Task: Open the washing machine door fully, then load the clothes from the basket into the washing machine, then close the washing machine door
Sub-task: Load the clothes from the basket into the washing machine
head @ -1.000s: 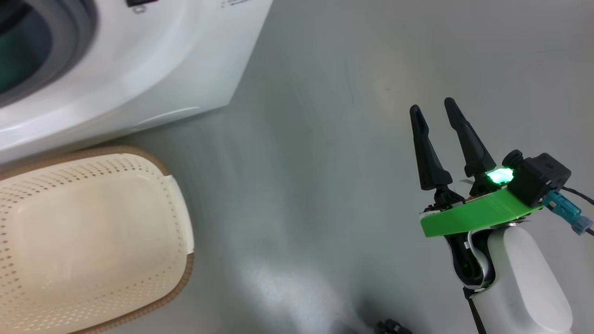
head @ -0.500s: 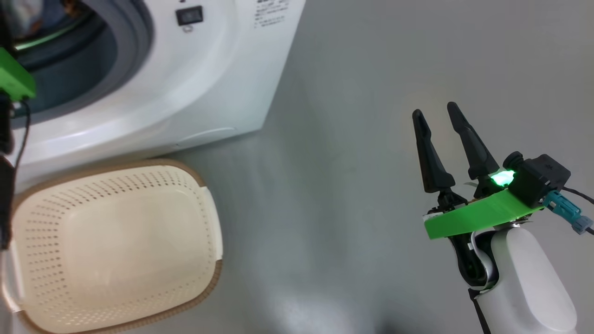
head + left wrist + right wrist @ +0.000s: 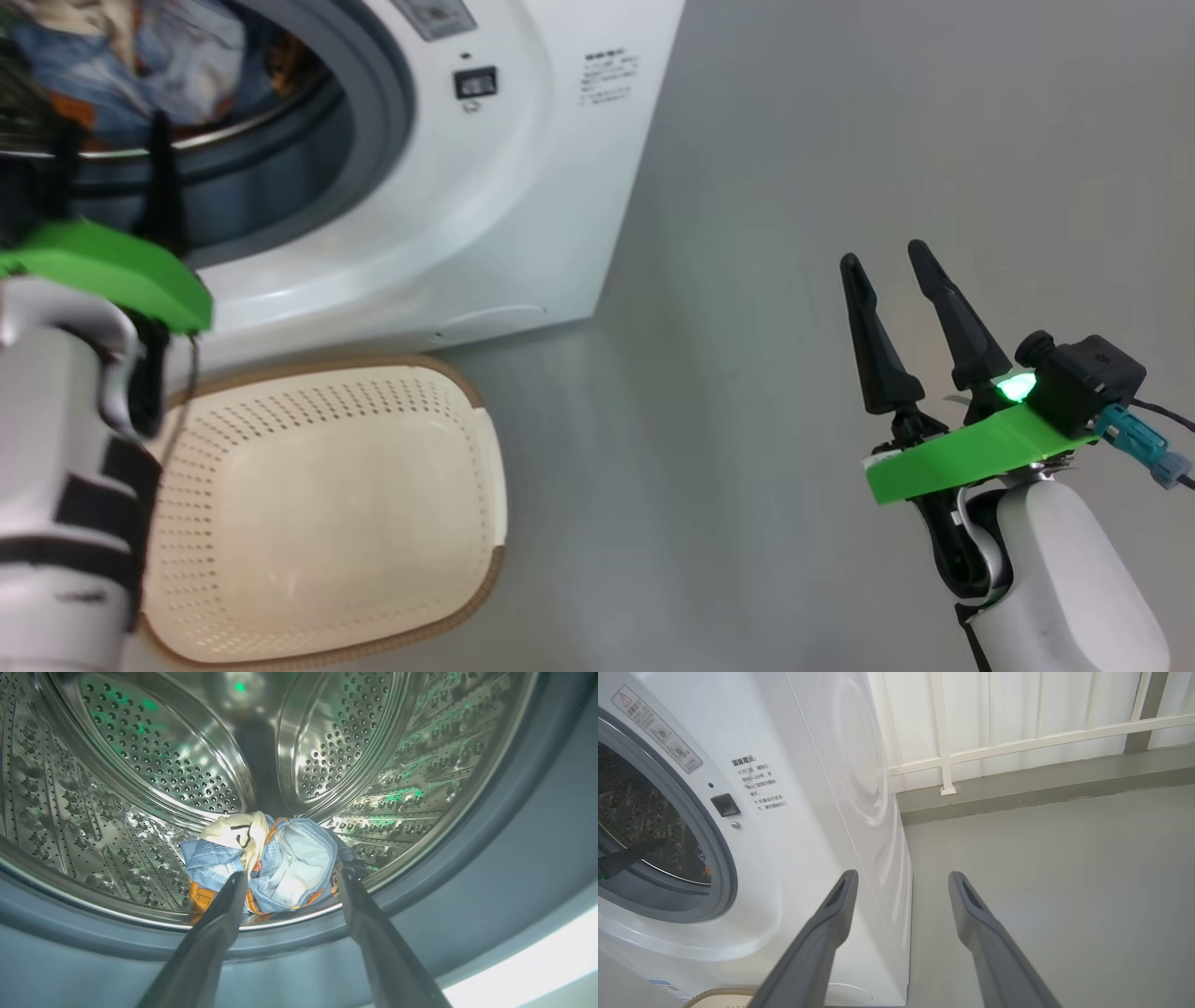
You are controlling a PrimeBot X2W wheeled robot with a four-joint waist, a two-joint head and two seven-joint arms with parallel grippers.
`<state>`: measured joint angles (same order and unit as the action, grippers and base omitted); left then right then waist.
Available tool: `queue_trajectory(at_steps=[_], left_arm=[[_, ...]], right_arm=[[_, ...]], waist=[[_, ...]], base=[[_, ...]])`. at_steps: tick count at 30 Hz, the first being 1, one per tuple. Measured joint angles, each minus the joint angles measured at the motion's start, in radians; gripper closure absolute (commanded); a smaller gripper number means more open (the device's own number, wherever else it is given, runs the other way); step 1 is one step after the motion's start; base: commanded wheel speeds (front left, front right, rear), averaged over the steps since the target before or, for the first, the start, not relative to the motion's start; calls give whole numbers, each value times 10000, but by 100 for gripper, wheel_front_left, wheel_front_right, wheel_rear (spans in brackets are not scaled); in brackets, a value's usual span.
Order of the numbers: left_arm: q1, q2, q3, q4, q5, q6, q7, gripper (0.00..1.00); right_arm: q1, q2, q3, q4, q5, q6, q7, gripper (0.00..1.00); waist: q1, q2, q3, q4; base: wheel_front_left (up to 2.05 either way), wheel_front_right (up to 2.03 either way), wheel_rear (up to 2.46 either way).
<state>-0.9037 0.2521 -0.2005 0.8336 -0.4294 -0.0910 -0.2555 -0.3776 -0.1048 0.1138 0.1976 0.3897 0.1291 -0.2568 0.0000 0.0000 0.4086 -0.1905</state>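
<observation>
The white washing machine (image 3: 523, 187) stands at the upper left with its drum mouth uncovered; the washing machine door is out of view. The clothes (image 3: 280, 858), light blue with orange and cream parts, lie bunched at the drum's bottom front. My left gripper (image 3: 290, 876) is open at the grey rubber ring, its fingers pointing at the bundle with nothing between them. In the head view the left gripper (image 3: 112, 131) is in front of the drum opening. The cream basket (image 3: 280, 411) sits on the floor below the machine, with nothing in it. My right gripper (image 3: 885, 259) hangs open over the floor.
Grey floor (image 3: 747, 187) stretches to the right of the machine. In the right wrist view the right gripper (image 3: 902, 877) points past the washing machine's (image 3: 808, 812) corner towards a white railing (image 3: 1017, 742) and wall behind it. The basket's rim (image 3: 719, 994) shows at the bottom.
The head camera has swung, so machine and basket have slid right and down in the picture. My left arm has come into view at the drum mouth. The right gripper has stayed open.
</observation>
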Motion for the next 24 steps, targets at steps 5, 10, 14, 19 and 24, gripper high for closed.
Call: queue_trajectory(at_steps=[5,10,14,19,24], left_arm=[[1150,-263,211,-976,142,36,2,0],[2313,-359,468,-1929,291,75,2,0],[3214,-456,654,-2679,349,90,2,0],[4276,-500,988,-3643,445,90,0,0],[5379,-571,1277,-4548,474,153,0,0]], right_arm=[[121,-186,-4,86,0,0,-2,0],[251,-297,-10,146,6,0,-2,0],[529,-355,-13,230,8,0,0,0],[584,-424,-17,249,27,0,0,0],[871,-523,-31,297,257,0,0,0]], waist=[[0,0,-484,277],[0,0,-995,517],[0,0,-1374,688],[0,0,-1771,878],[0,0,-2126,1013]], base=[[0,0,0],[0,0,0],[0,0,0],[0,0,0],[0,0,0]])
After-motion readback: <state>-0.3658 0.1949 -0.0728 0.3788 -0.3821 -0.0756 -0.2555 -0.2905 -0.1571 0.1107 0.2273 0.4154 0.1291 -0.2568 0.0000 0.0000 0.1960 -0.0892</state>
